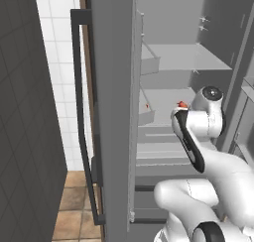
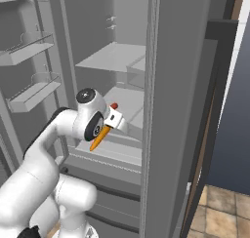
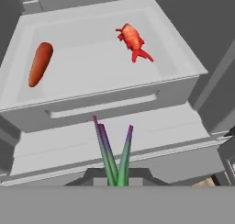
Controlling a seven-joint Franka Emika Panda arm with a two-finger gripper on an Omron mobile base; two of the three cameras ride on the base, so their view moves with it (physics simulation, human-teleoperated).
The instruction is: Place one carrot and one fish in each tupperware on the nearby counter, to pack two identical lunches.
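We see the tool [image 2: 108,127] clamped on an orange carrot [image 2: 99,137] before the open fridge drawer [image 3: 114,92] holding a red fish [image 3: 133,42].

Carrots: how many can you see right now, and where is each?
2. One carrot lies on the left of the open fridge drawer, apart from the red fish. Another carrot is held in the shut gripper. More may be hidden.
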